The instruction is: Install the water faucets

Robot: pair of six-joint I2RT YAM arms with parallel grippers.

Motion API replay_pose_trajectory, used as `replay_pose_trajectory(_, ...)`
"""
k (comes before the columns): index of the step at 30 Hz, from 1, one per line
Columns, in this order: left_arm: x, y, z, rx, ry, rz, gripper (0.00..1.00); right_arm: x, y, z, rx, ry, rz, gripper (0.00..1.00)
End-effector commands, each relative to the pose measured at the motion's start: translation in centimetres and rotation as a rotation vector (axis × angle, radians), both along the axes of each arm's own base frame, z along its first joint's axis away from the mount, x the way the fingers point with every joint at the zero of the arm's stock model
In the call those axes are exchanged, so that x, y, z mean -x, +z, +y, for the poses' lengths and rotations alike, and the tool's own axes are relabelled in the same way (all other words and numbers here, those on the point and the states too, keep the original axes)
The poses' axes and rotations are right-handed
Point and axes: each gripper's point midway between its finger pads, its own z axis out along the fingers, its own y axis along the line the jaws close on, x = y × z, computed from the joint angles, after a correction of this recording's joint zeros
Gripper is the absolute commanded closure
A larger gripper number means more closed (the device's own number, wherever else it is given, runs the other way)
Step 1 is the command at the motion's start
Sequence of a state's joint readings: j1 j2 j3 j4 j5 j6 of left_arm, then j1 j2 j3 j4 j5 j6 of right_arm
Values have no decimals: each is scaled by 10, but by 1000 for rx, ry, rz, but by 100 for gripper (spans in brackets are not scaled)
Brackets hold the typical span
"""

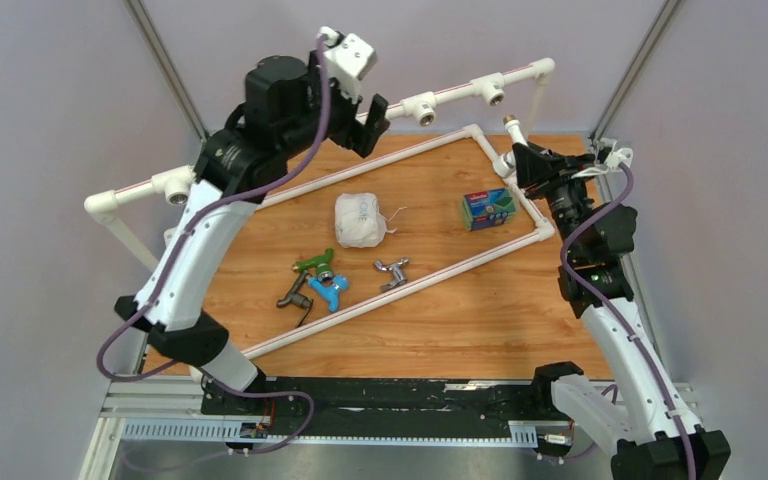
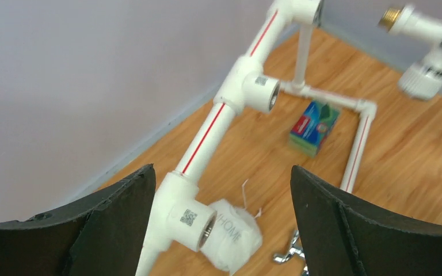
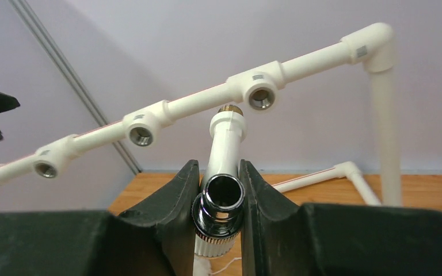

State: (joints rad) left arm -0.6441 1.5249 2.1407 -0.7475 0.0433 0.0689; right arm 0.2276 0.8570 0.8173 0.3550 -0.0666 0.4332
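My right gripper (image 1: pixel 522 158) (image 3: pixel 218 172) is shut on the white faucet (image 1: pixel 510 128) (image 3: pixel 225 138). It holds the faucet in the air with its brass thread pointing at a tee socket (image 3: pixel 260 98) of the raised white pipe (image 1: pixel 460 92), just short of it. My left gripper (image 1: pixel 370 125) (image 2: pixel 221 172) is open and empty, hovering by another tee socket (image 2: pixel 193 221) of that pipe. The green faucet (image 1: pixel 312 264), blue faucet (image 1: pixel 328 290), dark grey faucet (image 1: pixel 293 295) and chrome faucet (image 1: pixel 392 272) (image 2: pixel 288 253) lie on the wooden table.
A white pipe frame (image 1: pixel 400 285) lies on the table around the faucets. A white roll (image 1: pixel 360 220) (image 2: pixel 233 233) and a blue-green pack (image 1: pixel 488 208) (image 2: pixel 315 127) sit inside it. More open sockets (image 3: pixel 141 135) (image 1: pixel 175 185) line the raised pipe.
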Motion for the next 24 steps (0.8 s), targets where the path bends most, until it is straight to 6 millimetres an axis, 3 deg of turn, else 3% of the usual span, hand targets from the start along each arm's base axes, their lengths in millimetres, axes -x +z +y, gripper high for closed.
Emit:
replay_pose_trajectory(1,-26,-51,-5,-321,-64,-2,8,1,20,0,197,87,-116,100)
replay_pose_trajectory(5,-50,-65,-4,-453,-57,-54,11,-13,12,-19,290,95,-105,100)
replay_pose_trajectory(9,-66,-78,-5,-491,-55,-55,19,-20,10,-25,377,85,-128,100)
replay_pose_trajectory(12,-74,-88,-8,-513,-55,-49,23,-25,10,-20,427,116,-157,100)
replay_pose_trajectory(16,-84,-103,-6,-557,-26,-41,37,-34,16,-14,455,162,-173,100)
replay_pose_trajectory(24,-96,-108,-11,-565,-15,-58,53,-54,22,-15,471,155,-190,100)
